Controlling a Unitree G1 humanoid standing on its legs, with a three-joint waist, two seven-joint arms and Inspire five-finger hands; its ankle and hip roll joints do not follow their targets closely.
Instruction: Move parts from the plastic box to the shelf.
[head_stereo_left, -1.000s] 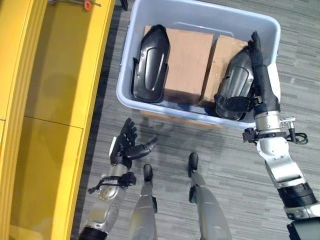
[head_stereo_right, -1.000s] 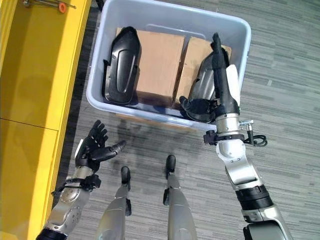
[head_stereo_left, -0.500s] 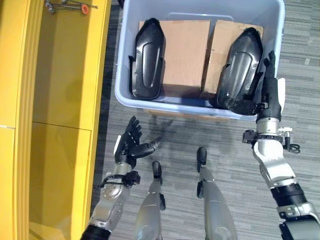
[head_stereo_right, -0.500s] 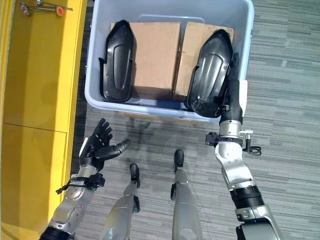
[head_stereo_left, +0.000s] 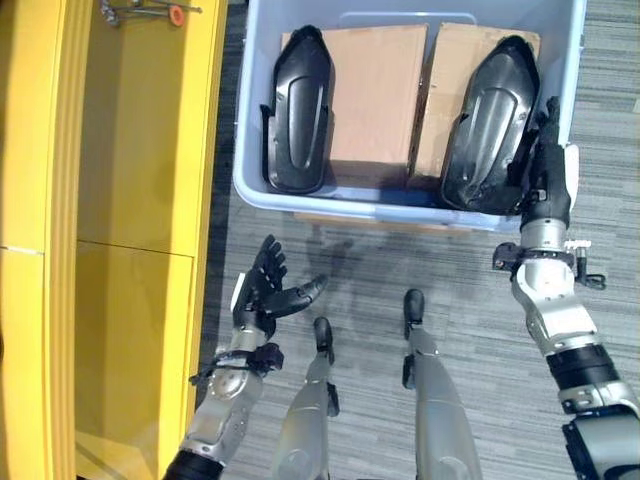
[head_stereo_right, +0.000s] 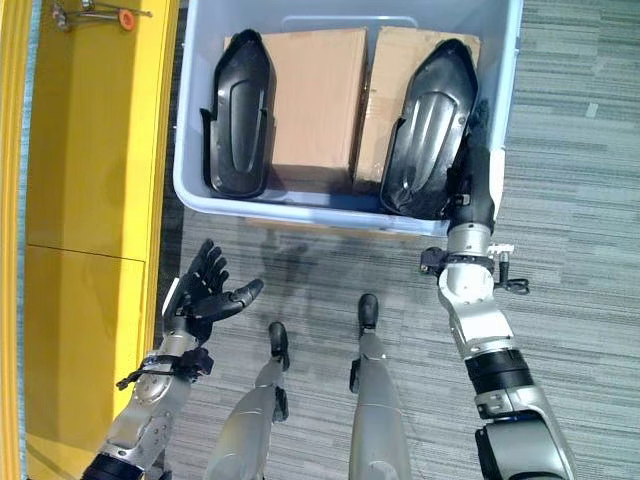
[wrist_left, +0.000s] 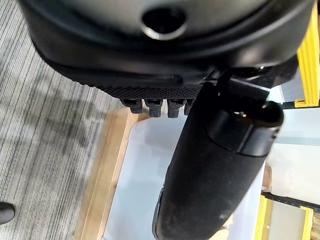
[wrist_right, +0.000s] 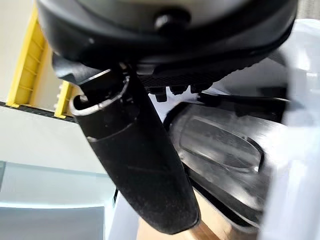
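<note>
Down below, a pale blue plastic box (head_stereo_left: 262, 190) on the grey striped floor (head_stereo_left: 470, 330), perched on a low wooden base (wrist_left: 107, 165) that peeks out under its near wall. Inside, two brown cardboard slabs (head_stereo_left: 375, 95) side by side, and on them two black moulded parts: the left part (head_stereo_left: 297, 110) lying lengthwise at the box's left end, the right part (head_stereo_left: 492, 125) leaning at the right end, its lower tip down by the near wall.

Over on the right, the right hand (head_stereo_left: 545, 175) up at the box's near-right corner, pressed in just beside the right part's edge. Fingers reaching over the rim and along the part; in the right wrist view (wrist_right: 135, 165) thumb sticking out straight with the part close past it, but grip closed or not — cannot tell from here.

On the other side, the left hand (head_stereo_left: 265, 295) out over the floor, well short of the box, palm facing inward, fingers spread loose and thumb pointing toward the box, holding nothing.

Along the left, the yellow shelf (head_stereo_left: 130, 160), its flat surface running beside the box with a narrow strip of floor between. Far up on it, a small cluster of metal hardware (head_stereo_left: 125, 12) with an orange ring (head_stereo_left: 176, 14).
</note>
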